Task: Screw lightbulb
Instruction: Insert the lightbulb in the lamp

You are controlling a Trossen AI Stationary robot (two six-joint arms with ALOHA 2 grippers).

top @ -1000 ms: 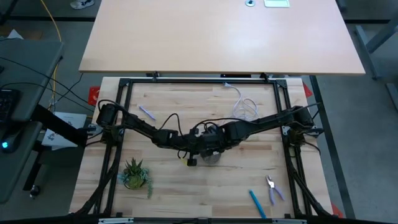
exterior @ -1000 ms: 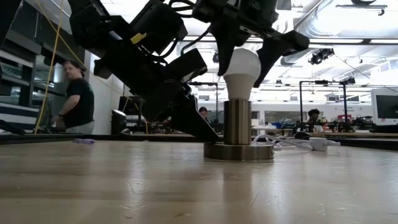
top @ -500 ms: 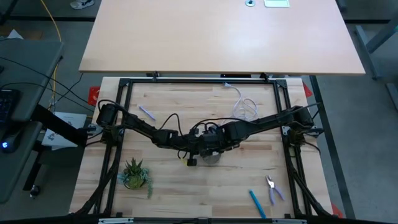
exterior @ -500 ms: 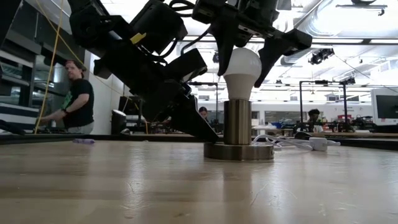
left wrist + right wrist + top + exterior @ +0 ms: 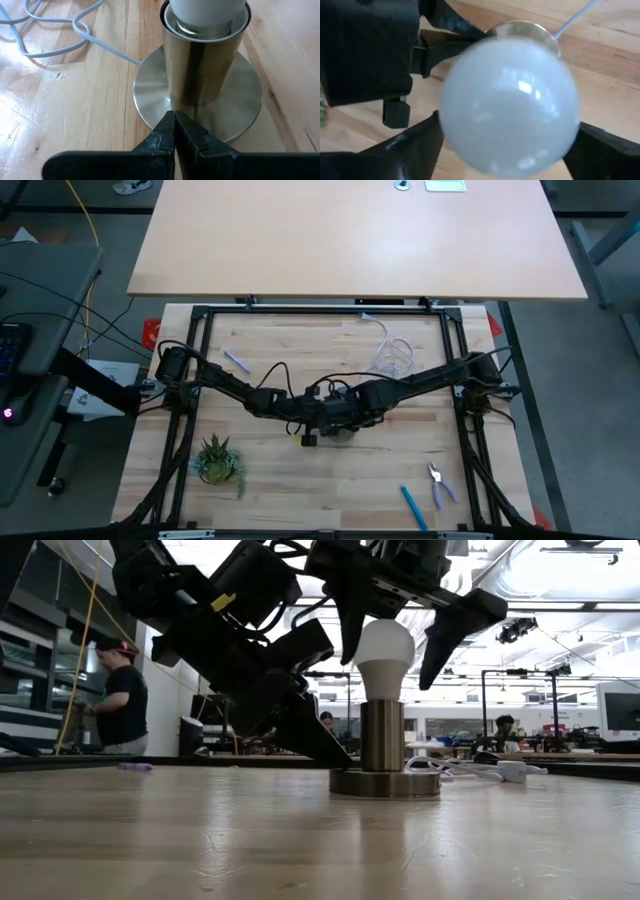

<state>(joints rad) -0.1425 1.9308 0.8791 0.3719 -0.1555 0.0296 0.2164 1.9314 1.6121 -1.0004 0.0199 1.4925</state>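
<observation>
The lightbulb [image 5: 386, 658] stands upright in the socket [image 5: 383, 748], near the centre of the table [image 5: 290, 470] and a shade toward six o'clock. Its narrow end is sunk in the metal collar, and only the white globe shows above it.

The right gripper [image 5: 405, 635] hangs over the bulb from above with its fingers spread. One finger stands at nine o'clock of the globe and the other at three o'clock, with a gap on each side in the low view, so nothing is pinched. The left gripper [image 5: 174, 131] has its fingers pressed together, their tips down on the socket's round base plate. From this it probably steadies the socket, though the contact is hard to judge.

The bulb looks light, smooth and slippery, with a thin shell that would crack under a hard squeeze. The best hold is likely across the widest part of the globe, evenly from both sides, just firmly enough to turn it.

The table is pale wood with visible grain, flat and bare near the socket. A white cord [image 5: 392, 352] coils toward one o'clock. A small plant [image 5: 217, 459] sits at eight o'clock, and pliers [image 5: 438, 482] with a blue pen [image 5: 413, 508] at four o'clock. Beyond the table is an open workshop, where a person [image 5: 118, 695] stands at a bench.
</observation>
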